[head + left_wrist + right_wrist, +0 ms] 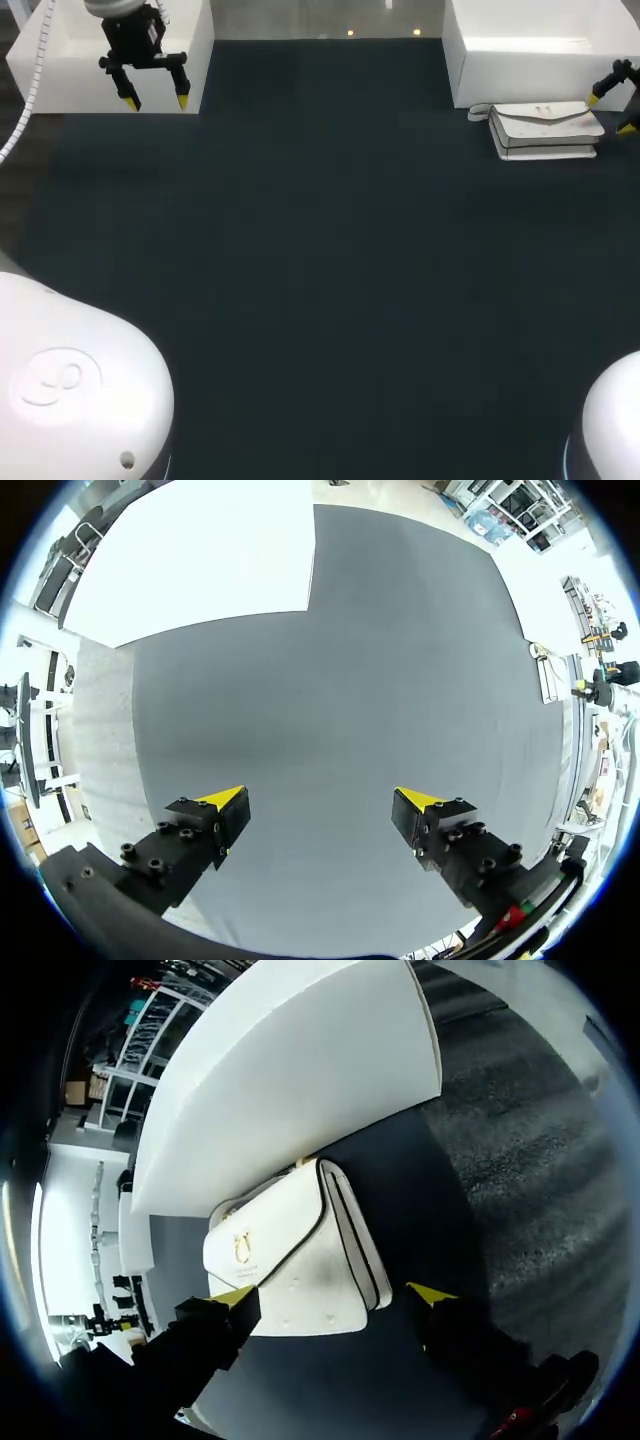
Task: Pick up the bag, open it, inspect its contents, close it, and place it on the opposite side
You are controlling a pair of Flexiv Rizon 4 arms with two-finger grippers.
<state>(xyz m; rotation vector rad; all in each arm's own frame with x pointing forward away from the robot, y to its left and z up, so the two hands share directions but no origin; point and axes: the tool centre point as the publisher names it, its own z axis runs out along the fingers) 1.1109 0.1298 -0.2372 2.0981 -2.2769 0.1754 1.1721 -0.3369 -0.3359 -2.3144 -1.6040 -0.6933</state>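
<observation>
Head view: my left gripper (pixel 155 100) hangs spread above the far-left white bin (pixel 60 60); the white bag (pixel 545 130) lies flat on the table (pixel 320 280), far right, beside my right gripper (pixel 610 113).
Left wrist view: fingers apart, holding nothing.
Right wrist view: fingers apart, the bag just ahead.

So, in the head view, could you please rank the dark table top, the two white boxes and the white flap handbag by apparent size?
1. dark table top.
2. left white box and right white box: look alike, both cut off, so tied.
3. white flap handbag, smallest.
</observation>
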